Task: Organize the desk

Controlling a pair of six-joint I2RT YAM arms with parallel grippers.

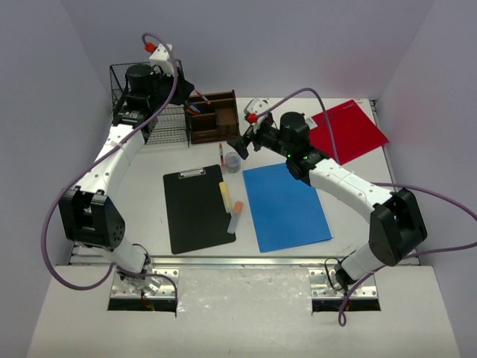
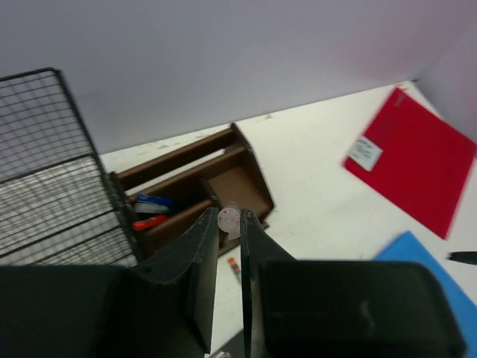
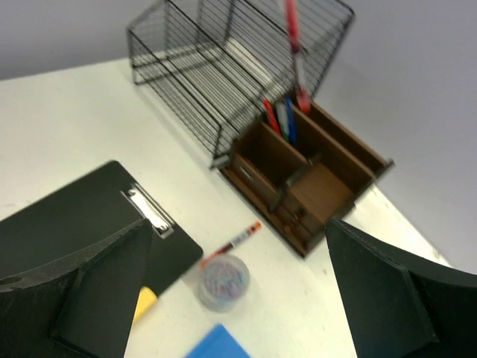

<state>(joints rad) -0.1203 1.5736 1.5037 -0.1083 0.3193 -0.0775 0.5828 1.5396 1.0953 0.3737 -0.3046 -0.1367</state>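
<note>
The large flat white matte counter (image 1: pixel 145 198), silver metal rail (image 1: pixel 238 262) along its near edge. Far left: black wire-mesh basket (image 1: pixel 160 123), with the brown wooden compartmented organizer (image 1: pixel 216 123) just beside it. Centre: black rectangular clipboard (image 1: pixel 195 212) and blue rectangular sheet (image 1: pixel 287 207), side by side, apart. Between organizer and clipboard: small clear round tub (image 1: pixel 232 162) and thin red-and-white pen (image 1: pixel 221 154). Far right: red rectangular folder (image 1: pixel 350 133).

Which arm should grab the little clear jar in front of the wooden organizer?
Right. The right gripper is open and hangs over the jar. The left gripper is at the organizer, shut on a red pen.
</note>
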